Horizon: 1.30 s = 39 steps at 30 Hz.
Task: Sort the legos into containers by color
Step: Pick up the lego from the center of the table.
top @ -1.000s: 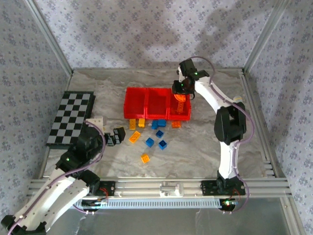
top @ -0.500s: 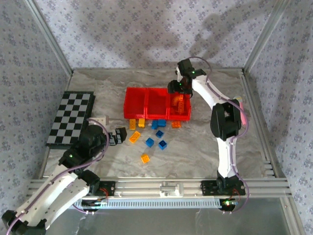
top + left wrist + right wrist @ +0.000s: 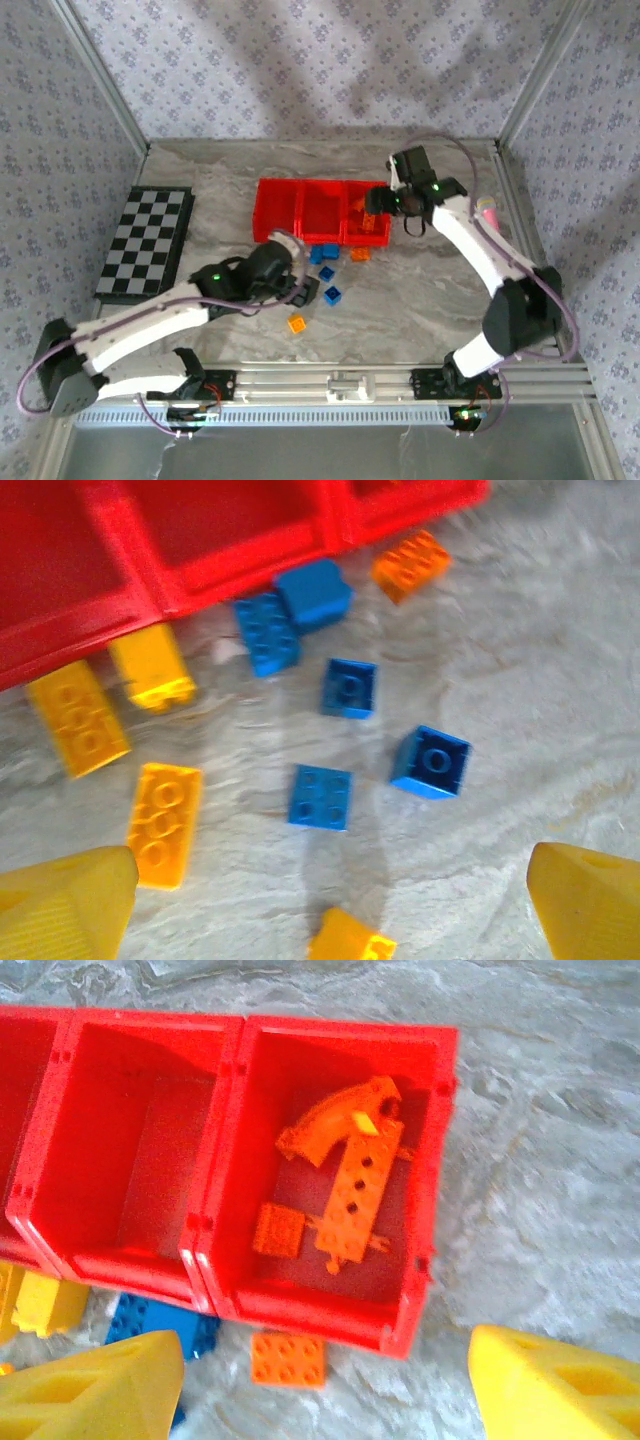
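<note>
The worktop (image 3: 400,310) is a flat slab with a grey-beige marbled finish, and the same veined surface appears in both wrist views. Three walls enclose it: a back wall (image 3: 250,70), a left wall (image 3: 50,150) and a right wall (image 3: 600,200), all covered in a pale lilac-grey material with a small repeating floral print. A bare aluminium post rises at the back left corner (image 3: 100,72) and another at the back right corner (image 3: 543,65). Slotted aluminium rails (image 3: 300,381) run along the near edge, with a further rail (image 3: 520,205) along the right side. Lighting is diffuse. Soft, broad shadows fall on the back wall.
</note>
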{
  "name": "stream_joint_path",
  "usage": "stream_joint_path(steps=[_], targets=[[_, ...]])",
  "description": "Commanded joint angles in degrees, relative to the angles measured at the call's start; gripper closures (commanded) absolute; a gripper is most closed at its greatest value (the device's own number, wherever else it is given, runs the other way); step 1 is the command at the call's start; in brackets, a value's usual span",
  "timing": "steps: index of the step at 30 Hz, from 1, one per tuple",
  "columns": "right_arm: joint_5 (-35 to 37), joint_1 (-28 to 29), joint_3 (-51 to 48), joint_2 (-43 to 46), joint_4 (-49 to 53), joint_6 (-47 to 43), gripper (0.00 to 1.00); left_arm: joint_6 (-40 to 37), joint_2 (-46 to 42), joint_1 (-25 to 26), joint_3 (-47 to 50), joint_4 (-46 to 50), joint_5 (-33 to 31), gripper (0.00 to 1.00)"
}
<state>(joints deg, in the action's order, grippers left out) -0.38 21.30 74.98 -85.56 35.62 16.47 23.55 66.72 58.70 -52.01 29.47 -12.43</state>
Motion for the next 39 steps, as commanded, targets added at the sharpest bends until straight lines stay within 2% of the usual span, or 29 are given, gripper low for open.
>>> stream_joint_path(steps=[1,7,13,19,25,39], targets=[[4.31,-0.46,-8.9,7.83,-3.43,2.82,0.21,-6.83,7.99,3.36,-7.7,4.57,1.25,0.0],[5.22,-3.81,-18.69,21.42,-4.87,5.36,0.16,-11.94,20.85,3.88,-17.69,11.54,3.81,0.0],[3.72,-7.57,-23.71,27.73,-3.12,6.56,0.13,-14.32,29.26,3.43,-25.05,17.25,7.19,0.02],[0.67,-10.95,-26.57,29.53,-2.83,7.58,0.12,-13.84,34.93,2.05,-28.45,20.13,9.83,0.13],[-0.09,-11.87,-27.02,30.14,-2.66,7.35,0.12,-13.53,39.21,1.14,-30.57,21.06,10.26,0.22],[-0.12,-12.15,-26.99,30.2,-3.18,7.0,0.12,-14.06,43.73,0.63,-32.61,19.75,12.03,0.3]])
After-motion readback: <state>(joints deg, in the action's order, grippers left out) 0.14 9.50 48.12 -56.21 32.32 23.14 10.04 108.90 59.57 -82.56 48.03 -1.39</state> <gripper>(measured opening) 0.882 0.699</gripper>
